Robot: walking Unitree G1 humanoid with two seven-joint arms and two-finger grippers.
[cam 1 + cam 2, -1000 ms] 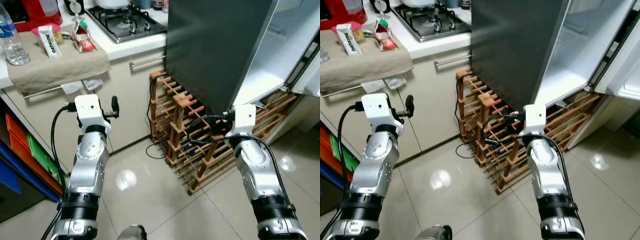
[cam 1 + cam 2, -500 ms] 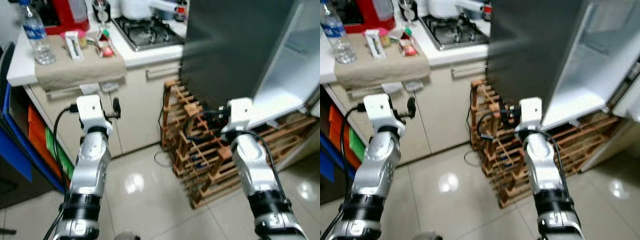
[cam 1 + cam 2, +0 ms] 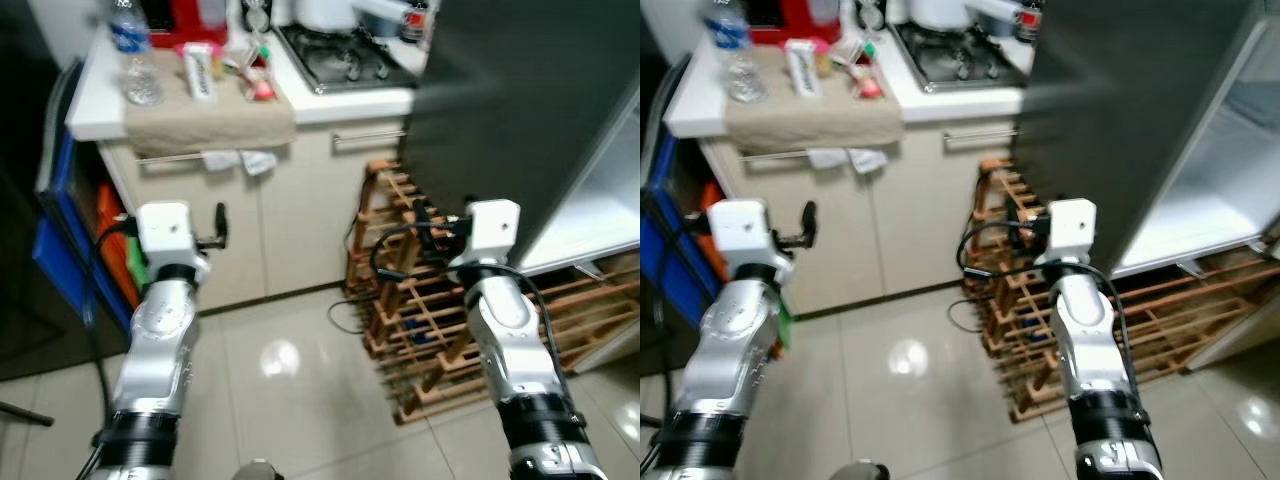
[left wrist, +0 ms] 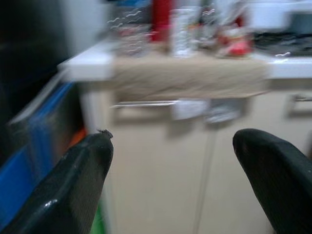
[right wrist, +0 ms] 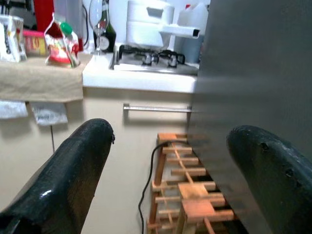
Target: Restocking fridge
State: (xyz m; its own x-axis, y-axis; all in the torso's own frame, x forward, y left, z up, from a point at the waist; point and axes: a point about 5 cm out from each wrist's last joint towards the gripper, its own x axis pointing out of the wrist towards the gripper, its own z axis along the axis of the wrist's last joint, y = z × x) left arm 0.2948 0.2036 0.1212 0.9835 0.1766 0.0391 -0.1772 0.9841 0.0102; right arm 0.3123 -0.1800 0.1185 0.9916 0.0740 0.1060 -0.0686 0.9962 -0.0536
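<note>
Seemingly the robot was between steps, standing on a tiled floor (image 3: pixel 300 360) in a kitchen and facing a counter (image 3: pixel 90 110) to its left and a dark fridge (image 3: pixel 1120 90) to its right. Both arms were raised in front of the body and empty. The left gripper (image 4: pixel 170 170) pointed at the cream cupboard front below the counter, its two black fingers spread wide with nothing between them. The right gripper (image 5: pixel 165 165) was likewise wide open and empty, aimed at the gap between cupboard and fridge, above a wooden wine rack (image 3: pixel 420 300) on the floor. The goods to be stocked sat on a beige cloth (image 3: pixel 810 110) on the counter: a water bottle (image 3: pixel 135 60) at the outer end, a white carton (image 3: pixel 198 72) next to it, and small red and green packets (image 5: pixel 61 46) nearer the stove (image 3: pixel 960 55). The fridge stood open, its white interior (image 3: pixel 1210 200) showing on the far right. To do this step well, my judgement is that the robot should step closer and square up to the counter, since the goods looked out of reach, then take one upright item, such as the bottle, around its middle with the left gripper. It should keep clear of the cable (image 3: pixel 350 315) and rack when turning toward the fridge.
</note>
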